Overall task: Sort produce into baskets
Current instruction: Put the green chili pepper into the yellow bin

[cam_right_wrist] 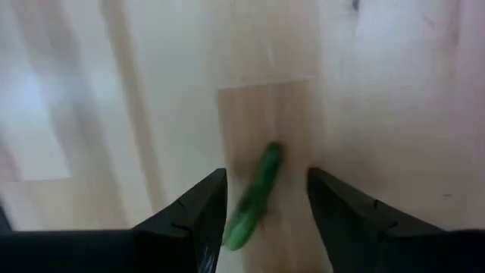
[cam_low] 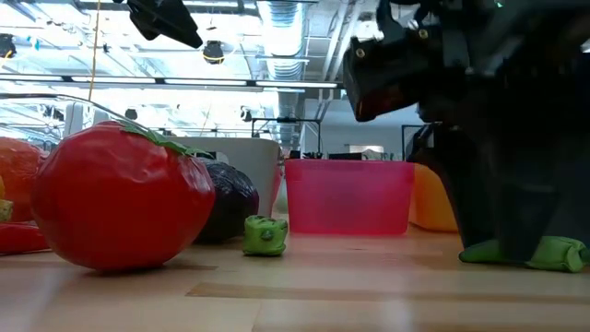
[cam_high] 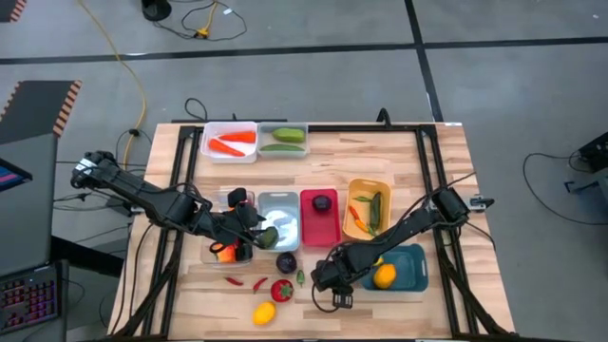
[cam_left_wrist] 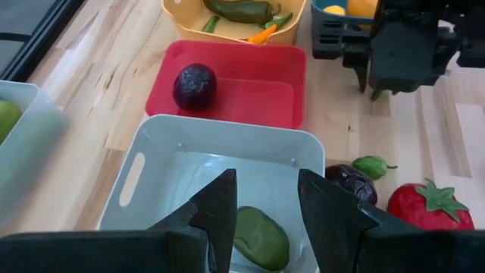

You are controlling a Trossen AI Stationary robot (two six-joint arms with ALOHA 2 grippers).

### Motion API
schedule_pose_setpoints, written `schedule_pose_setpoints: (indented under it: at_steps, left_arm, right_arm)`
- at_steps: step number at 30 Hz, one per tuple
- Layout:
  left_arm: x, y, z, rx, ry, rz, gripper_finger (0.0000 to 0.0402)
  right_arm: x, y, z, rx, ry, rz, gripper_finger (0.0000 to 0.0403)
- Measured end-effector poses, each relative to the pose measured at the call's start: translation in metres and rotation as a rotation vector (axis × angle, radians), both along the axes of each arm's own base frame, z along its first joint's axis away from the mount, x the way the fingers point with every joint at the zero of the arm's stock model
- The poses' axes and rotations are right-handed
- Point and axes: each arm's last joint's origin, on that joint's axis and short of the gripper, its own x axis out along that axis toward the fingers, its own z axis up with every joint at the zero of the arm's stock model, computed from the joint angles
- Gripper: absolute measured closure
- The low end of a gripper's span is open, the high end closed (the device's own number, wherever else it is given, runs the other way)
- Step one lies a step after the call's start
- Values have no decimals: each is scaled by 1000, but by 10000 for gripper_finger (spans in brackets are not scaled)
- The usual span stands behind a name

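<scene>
**Two spread claws over green produce**

A green avocado [cam_left_wrist: 261, 237] lies in the silver-grey bin [cam_left_wrist: 151, 163] beneath the left gripper [cam_left_wrist: 265, 203], whose fingers are parted. Rightward, the right gripper [cam_right_wrist: 264, 199], likewise released, straddles a green pod [cam_right_wrist: 254, 197] on the table [cam_right_wrist: 364, 91].

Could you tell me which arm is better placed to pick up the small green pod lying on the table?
Right, probably. The right gripper hangs open directly over the green pod, fingers on either side. The left gripper is over the silver-grey bin, open above a green piece.
</scene>
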Motion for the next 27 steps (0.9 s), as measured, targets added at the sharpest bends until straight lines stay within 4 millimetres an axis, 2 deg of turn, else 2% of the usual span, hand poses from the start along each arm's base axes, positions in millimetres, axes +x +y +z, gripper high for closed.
schedule_pose_setpoints:
  at_steps: [4, 8, 16, 19, 27]
  left_arm:
    - [0, 0, 0, 0, 2, -1, 272]
    - [0, 0, 0, 0, 0, 0, 272]
    - [0, 0, 0, 0, 0, 0, 272]
    - [0, 0, 0, 0, -1, 0, 272]
    - [0, 0, 0, 0, 0, 0, 272]
  right_arm:
    - [3, 3, -13, -3, 62, 6, 189]
    - [5, 4, -10, -8, 67, 10, 204]
    - [15, -6, 9, 21, 19, -19, 296]
    - [21, -8, 21, 24, 10, -5, 328]
    - [30, -11, 55, 8, -15, 61, 371]
